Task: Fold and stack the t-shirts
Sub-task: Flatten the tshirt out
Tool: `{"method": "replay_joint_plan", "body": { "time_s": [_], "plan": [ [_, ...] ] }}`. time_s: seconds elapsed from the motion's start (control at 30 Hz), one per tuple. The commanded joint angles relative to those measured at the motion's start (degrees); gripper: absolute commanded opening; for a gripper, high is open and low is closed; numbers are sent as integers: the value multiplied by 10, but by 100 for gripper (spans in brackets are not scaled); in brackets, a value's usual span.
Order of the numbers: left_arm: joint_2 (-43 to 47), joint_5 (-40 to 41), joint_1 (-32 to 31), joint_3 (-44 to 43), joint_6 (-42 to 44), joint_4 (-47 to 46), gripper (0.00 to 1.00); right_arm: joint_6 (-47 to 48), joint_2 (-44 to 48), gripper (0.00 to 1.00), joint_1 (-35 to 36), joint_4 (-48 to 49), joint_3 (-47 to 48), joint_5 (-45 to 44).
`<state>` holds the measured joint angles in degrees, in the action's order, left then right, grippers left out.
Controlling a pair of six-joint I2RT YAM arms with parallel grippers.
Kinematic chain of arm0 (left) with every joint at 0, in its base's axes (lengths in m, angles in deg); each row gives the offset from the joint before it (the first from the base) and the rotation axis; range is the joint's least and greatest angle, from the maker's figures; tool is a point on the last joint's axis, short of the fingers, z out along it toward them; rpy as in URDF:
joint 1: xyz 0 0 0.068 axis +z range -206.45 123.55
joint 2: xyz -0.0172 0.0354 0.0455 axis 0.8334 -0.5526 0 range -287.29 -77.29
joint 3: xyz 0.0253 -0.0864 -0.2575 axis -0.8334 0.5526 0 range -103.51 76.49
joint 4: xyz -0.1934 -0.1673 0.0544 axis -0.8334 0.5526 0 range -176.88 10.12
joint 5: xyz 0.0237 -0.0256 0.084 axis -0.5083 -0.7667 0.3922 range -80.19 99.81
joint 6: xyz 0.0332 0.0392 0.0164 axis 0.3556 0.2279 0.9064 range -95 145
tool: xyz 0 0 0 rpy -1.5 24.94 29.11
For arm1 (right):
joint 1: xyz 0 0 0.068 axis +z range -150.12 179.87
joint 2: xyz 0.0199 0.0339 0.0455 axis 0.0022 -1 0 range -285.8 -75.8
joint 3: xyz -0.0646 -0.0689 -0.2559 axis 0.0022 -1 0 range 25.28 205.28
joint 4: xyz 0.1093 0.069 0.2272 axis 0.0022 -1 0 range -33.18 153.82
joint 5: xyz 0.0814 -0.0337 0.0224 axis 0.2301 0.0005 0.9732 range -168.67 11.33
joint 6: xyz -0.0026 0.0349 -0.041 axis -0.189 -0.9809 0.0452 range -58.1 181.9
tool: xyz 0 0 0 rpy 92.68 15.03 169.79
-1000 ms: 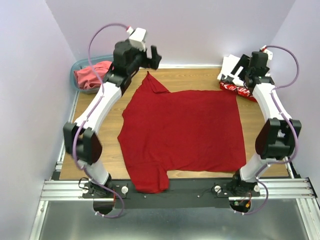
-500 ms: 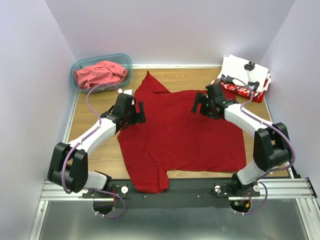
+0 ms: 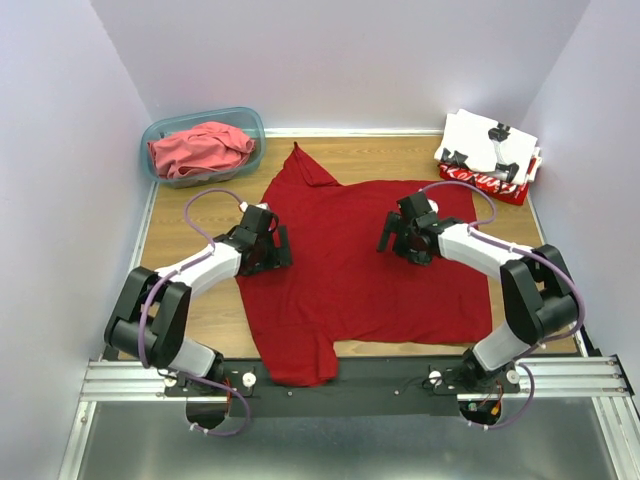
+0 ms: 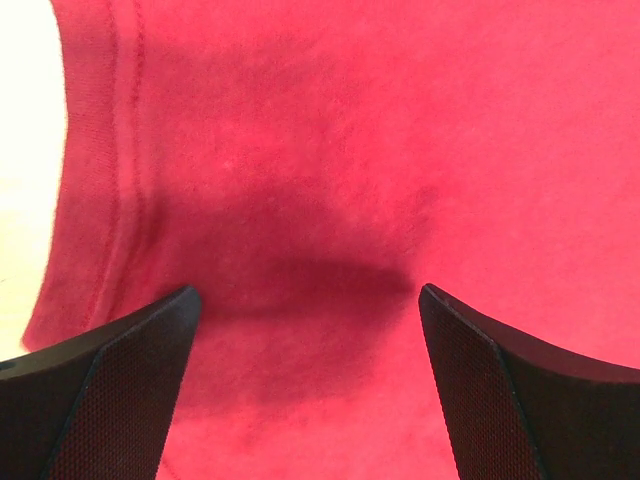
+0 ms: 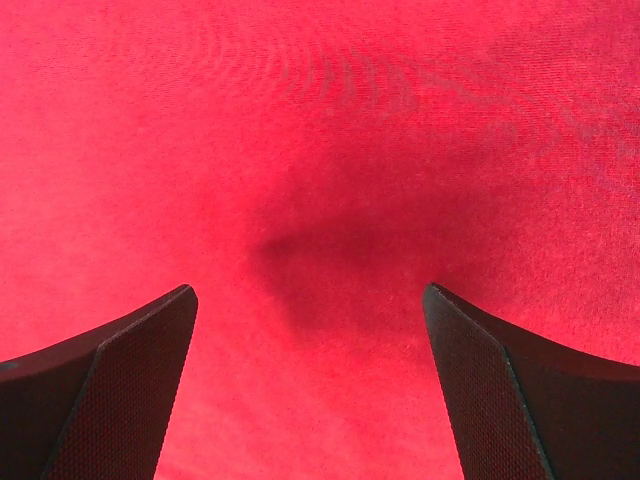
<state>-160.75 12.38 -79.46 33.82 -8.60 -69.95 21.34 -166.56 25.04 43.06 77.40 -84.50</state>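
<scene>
A plain deep red t-shirt (image 3: 360, 270) lies spread flat on the wooden table. My left gripper (image 3: 277, 248) is open and low over its left part, near the hemmed edge (image 4: 100, 180). My right gripper (image 3: 395, 232) is open and low over its upper right part (image 5: 320, 150). Neither holds cloth. A paler coral-red shirt (image 3: 200, 148) lies bunched in the teal tub (image 3: 152, 133) at the back left. A white shirt with black prints (image 3: 490, 145) lies folded on a red one with white lettering (image 3: 490, 182) at the back right.
Bare wood (image 3: 210, 310) shows left of the spread shirt. A metal rail (image 3: 350, 375) runs along the near edge; one sleeve (image 3: 300, 362) hangs over it. Purple walls close in on three sides.
Both arms have swung down from raised poses at the back and now sit low over the deep red shirt, each having moved a long way in the last second.
</scene>
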Motion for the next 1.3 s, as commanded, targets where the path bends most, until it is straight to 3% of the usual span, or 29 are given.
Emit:
{"method": "replay_joint_plan", "body": {
  "time_s": [0.0,0.33,0.7,1.27],
  "plan": [
    [-34,-2,1,-3,-15,-37,98,-22,-29,100,1,-6,-4,-39],
    [-129,4,16,-79,12,-46,98,-39,-67,100,1,-9,12,-72],
    [-223,17,42,-205,63,-25,98,-30,-149,100,-24,-26,99,-96],
    [-438,42,75,-582,157,100,98,12,-300,100,-97,-54,305,-50]
  ]
}}
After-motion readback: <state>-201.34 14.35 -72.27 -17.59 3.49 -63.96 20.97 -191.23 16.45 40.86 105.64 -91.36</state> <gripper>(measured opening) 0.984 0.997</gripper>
